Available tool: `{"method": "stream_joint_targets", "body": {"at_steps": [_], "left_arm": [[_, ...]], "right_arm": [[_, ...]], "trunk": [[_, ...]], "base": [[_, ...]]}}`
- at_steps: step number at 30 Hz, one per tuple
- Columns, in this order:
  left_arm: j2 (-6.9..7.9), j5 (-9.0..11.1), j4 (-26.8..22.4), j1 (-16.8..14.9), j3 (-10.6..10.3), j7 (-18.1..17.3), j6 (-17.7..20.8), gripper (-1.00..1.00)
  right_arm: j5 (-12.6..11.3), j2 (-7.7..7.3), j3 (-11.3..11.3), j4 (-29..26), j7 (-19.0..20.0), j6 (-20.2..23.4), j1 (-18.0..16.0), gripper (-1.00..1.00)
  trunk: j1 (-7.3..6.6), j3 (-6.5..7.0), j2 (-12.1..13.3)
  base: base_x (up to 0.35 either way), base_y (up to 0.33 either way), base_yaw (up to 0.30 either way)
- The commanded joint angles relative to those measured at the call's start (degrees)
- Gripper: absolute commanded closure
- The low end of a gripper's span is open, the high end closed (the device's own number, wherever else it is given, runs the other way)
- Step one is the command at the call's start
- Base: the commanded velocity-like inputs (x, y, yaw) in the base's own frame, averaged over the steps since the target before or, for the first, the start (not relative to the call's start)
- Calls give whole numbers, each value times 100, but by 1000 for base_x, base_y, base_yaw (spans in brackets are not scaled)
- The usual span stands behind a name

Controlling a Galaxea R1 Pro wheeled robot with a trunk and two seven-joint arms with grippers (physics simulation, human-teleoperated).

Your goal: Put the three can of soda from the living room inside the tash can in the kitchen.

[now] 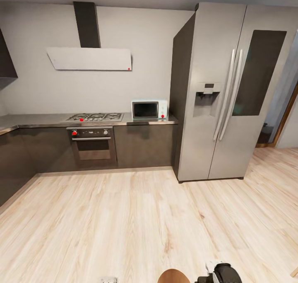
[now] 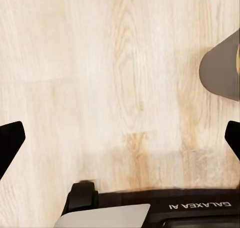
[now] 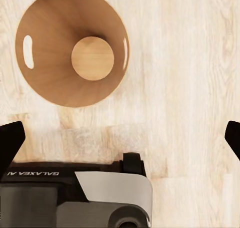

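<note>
Both grippers, left (image 2: 120, 138) and right (image 3: 120, 138), hang spread wide and empty over the floor (image 1: 124, 216); the trash can (image 3: 72, 47) stands below the right one, nothing inside; no soda can in sight, so a drop risks missing; beyond, fridge (image 1: 223, 92).

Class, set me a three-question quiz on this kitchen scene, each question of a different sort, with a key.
1. True or false: a soda can lies inside the round tan wood-lined trash bin.
2. What stands on the counter between the gas hob and the tall silver double-door fridge? A) kettle B) white microwave C) toaster
3. Fill in: both tools' fingers are spread ____, holding nothing.

Key: 1 false, the bin's floor is bare. 2 B, the microwave. 3 open: left tool, right tool.
</note>
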Motion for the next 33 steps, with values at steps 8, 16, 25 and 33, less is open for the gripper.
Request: {"method": "stream_joint_targets", "body": {"at_steps": [8,16,25,33], "left_arm": [[74,10,44,-40,-4,-18,17,-100],[74,10,44,-40,-4,-18,17,-100],[74,10,44,-40,-4,-18,17,-100],[185,80,-184,-242,134,-122,228,-100]], "right_arm": [[-101,33,-22,122,120,39,104,-100],[-101,33,-22,122,120,39,104,-100],[-101,33,-22,122,120,39,104,-100],[137,-97,67,73,-12,252,-123,-100]], "trunk": [[0,0,0],[0,0,0],[0,0,0],[0,0,0]], "base": [[0,0,0],[0,0,0],[0,0,0],[0,0,0]]}}
